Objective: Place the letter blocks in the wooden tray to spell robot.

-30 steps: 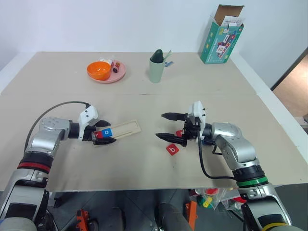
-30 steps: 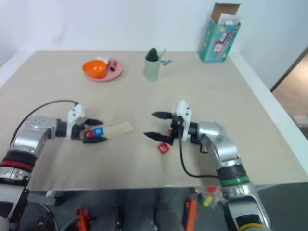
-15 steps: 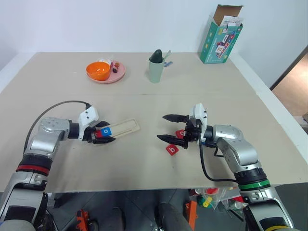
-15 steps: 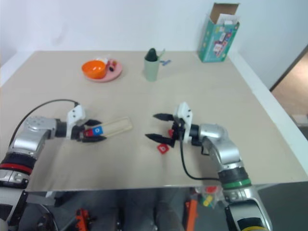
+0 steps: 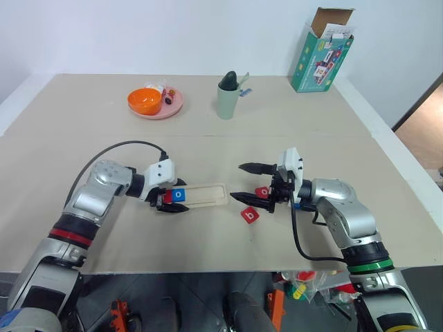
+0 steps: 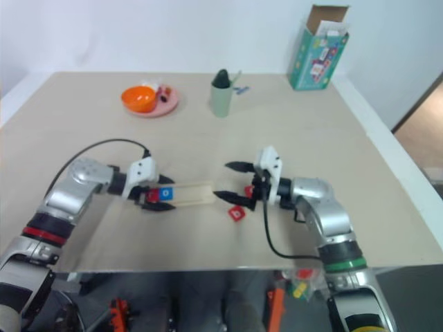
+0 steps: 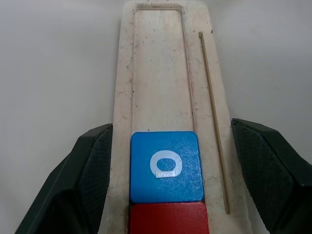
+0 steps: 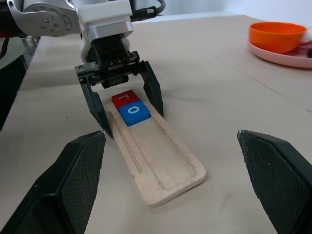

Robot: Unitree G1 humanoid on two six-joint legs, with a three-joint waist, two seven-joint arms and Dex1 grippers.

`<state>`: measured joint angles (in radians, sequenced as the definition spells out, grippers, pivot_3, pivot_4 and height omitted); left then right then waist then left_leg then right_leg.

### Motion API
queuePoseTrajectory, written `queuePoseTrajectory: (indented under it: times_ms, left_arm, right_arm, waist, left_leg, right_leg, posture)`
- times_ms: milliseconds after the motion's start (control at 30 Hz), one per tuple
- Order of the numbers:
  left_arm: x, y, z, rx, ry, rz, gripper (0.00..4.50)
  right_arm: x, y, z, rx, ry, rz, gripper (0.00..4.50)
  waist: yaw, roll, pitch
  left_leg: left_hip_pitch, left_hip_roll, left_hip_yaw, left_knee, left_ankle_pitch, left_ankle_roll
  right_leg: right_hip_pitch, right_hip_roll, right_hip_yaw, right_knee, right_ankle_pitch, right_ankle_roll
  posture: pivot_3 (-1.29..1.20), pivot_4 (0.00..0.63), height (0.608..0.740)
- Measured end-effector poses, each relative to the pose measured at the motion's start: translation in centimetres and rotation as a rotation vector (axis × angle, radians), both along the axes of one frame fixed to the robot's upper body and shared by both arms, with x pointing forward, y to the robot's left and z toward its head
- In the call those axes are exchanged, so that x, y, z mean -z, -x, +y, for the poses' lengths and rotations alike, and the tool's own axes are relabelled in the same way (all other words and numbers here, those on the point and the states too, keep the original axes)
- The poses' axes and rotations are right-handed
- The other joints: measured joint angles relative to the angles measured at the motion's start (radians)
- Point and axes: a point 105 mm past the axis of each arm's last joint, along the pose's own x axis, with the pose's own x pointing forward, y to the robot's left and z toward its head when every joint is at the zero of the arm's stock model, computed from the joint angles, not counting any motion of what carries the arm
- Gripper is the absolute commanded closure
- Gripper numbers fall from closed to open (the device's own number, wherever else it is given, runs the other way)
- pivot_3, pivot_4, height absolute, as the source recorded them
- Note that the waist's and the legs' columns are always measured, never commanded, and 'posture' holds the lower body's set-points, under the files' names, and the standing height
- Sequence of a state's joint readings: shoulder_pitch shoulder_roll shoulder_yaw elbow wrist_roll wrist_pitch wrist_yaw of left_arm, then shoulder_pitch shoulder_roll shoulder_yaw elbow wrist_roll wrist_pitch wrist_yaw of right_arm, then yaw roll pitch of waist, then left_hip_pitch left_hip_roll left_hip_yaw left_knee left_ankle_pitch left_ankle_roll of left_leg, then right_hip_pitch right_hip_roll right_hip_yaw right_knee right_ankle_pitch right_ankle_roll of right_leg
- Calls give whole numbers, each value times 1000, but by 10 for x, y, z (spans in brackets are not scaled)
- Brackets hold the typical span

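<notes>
Fingers of the left gripper [image 5: 173,202] clamp both long edges of the wooden tray [image 5: 204,195], which lies on the table [image 5: 104,138] with a red r block [image 8: 124,97] and blue o block [image 7: 165,165] seated at the gripped end. The right gripper [image 5: 248,184] hovers with jaws wide apart just past the tray's free end, a red b block [image 5: 250,215] lying beside it.

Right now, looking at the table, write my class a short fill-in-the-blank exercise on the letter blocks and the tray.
1. The left gripper is closed on the sides of the wooden ____.
2. In the wooden tray, the blue block shows the letter ____.
3. The block beside it in the tray, the r block, is coloured ____.
4. The red block lying on the table below the open right gripper shows the letter ____.

Missing words: tray; o; red; b
</notes>
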<state>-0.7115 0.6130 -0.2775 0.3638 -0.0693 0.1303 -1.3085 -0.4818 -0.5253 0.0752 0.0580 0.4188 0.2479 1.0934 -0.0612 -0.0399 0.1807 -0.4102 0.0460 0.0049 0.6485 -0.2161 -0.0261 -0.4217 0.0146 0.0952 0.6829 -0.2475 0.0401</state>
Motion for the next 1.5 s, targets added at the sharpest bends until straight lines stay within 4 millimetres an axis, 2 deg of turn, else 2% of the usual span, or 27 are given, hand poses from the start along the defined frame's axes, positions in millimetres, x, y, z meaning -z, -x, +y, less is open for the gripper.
queuePoseTrajectory:
  times_ms: [400,733,800,833,1133,1267,1367,1500]
  left_arm:
    - [0,-10,-19,90,-2,28,1311]
    - [0,-14,-23,135,-22,40,1311]
    - [0,-15,-24,135,-25,41,285]
    - [1,-16,-24,132,-32,41,10]
    - [-1,-16,-21,129,-39,43,10]
    - [-13,-10,-7,132,-53,8,10]
    - [-30,-4,6,121,-25,-42,10]
    - [-52,19,9,157,82,-129,10]
  right_arm:
    - [4,6,-3,21,3,8,0]
    - [6,8,-4,24,1,12,0]
    - [6,9,-4,24,1,14,0]
    - [6,9,-4,24,1,13,0]
    - [6,9,-4,21,4,14,0]
    - [6,10,-7,8,26,10,0]
    - [5,11,-15,12,56,17,0]
    - [-2,23,-21,60,16,13,0]
  waist:
    - [8,0,0]
    - [12,0,0]
    - [13,0,0]
    - [13,0,0]
    - [12,1,0]
    - [11,1,1]
    - [12,2,1]
    - [14,2,1]
  left_leg:
    - [-2,0,-1,3,0,0]
    - [-3,0,-2,4,0,0]
    - [-3,0,-2,4,0,0]
    - [-3,0,-2,4,0,0]
    - [-3,0,-3,4,0,0]
    - [-4,1,-3,4,0,0]
    - [-5,1,-3,4,0,0]
    - [-6,1,-4,3,0,0]
  right_leg:
    - [0,1,0,0,1,0]
    - [0,1,-1,0,1,0]
    - [0,1,-1,0,1,1]
    - [0,1,-1,0,1,1]
    - [-1,1,-1,0,1,0]
    - [-2,1,-1,0,1,0]
    - [-2,1,-2,0,1,1]
    - [-2,0,-3,0,0,0]
  posture:
    - [0,150,740]
    - [0,150,740]
    - [0,150,740]
    - [0,150,740]
    - [0,150,740]
    - [0,150,740]
    - [0,150,740]
    - [0,150,740]
